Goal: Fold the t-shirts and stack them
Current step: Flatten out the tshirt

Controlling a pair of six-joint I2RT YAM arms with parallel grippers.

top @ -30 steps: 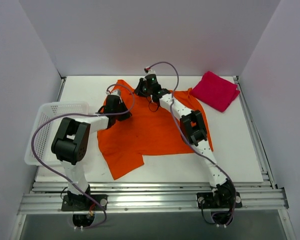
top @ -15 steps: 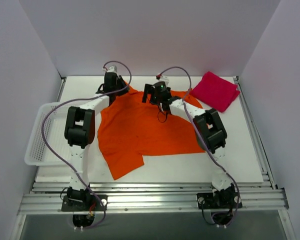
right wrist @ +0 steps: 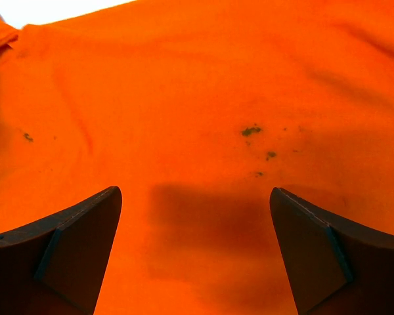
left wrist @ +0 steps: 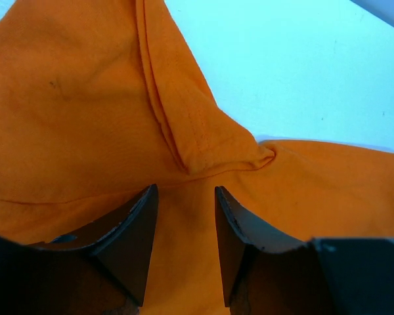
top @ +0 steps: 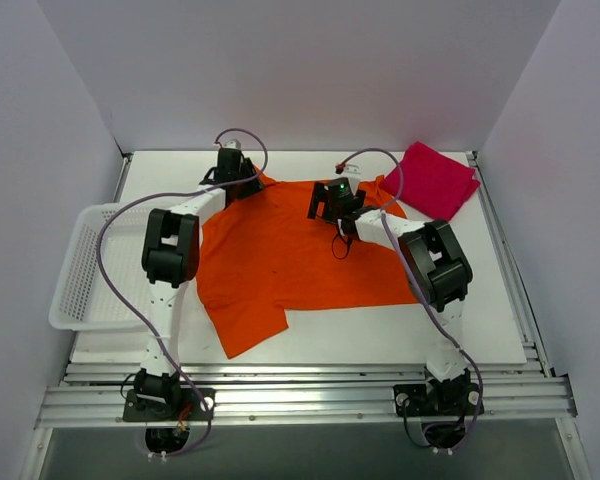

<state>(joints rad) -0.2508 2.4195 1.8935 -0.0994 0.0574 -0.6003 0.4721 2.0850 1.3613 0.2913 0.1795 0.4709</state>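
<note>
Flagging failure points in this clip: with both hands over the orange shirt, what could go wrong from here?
The orange shirt has a bunched ridge ahead of the left hand; folding may trap that wrinkle.
The right hand, jaws wide, hangs over flat cloth with no edge to pinch; a grasp there may slip.

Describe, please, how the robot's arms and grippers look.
The left arm and right arm have white links with black joint housings and a lilac cable each. The left gripper and right gripper end in dark wedge-shaped fingers; a green light marks the right wrist.
</note>
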